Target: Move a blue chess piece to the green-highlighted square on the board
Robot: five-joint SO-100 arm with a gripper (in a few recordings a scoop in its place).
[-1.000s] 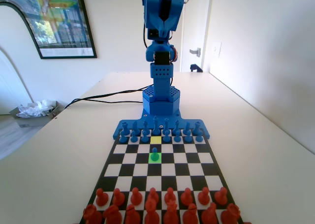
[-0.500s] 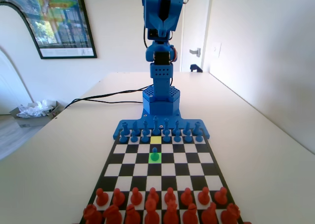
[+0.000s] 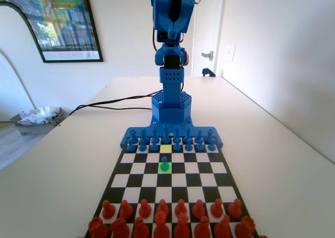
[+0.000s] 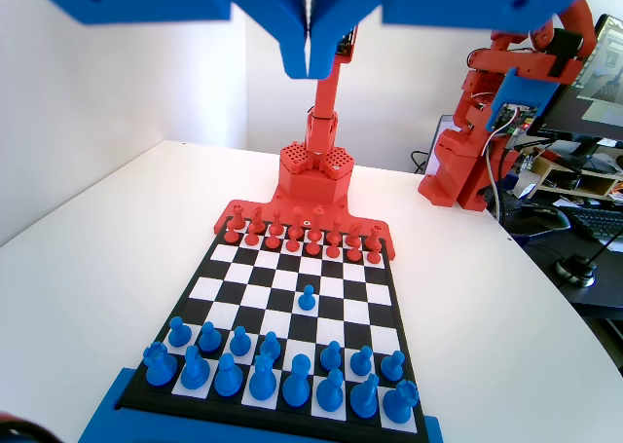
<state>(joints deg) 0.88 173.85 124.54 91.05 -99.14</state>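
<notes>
Where the fixed view looks along the board [image 3: 137, 168], stands a lone blue pawn [image 3: 164, 165] upright on the green square [image 3: 159, 170], one row nearer the camera than the pale yellow square [image 3: 165, 149] in the same file. Apart from the other blue pieces [image 3: 167, 139], which line the far edge in two crowded rows beside the arm's base [image 3: 171, 106]. Set in two rows along the near edge, the red pieces [image 3: 170, 219], well clear of the pawn. Raised high above the table [image 3: 68, 159], the blue arm [image 3: 171, 18], folded upright over its base and nowhere near any piece. Seen from the wrist view, hangs from the top edge the pincer [image 4: 308, 68], its two jaws pressed together with only a thin seam between them and nothing held. Far below it in that view, the same pawn [image 4: 307, 297] alone on a white square near the middle of the board [image 4: 389, 316], touching no neighbour, with blue pieces [image 4: 277, 365] along the near edge and red pieces [image 4: 302, 237] along the far edge. No green tint on the square in the wrist view. On the wall at upper left of the fixed view, a framed poster [image 3: 57, 21]; on the table behind the base, black cables [image 3: 112, 103].
</notes>
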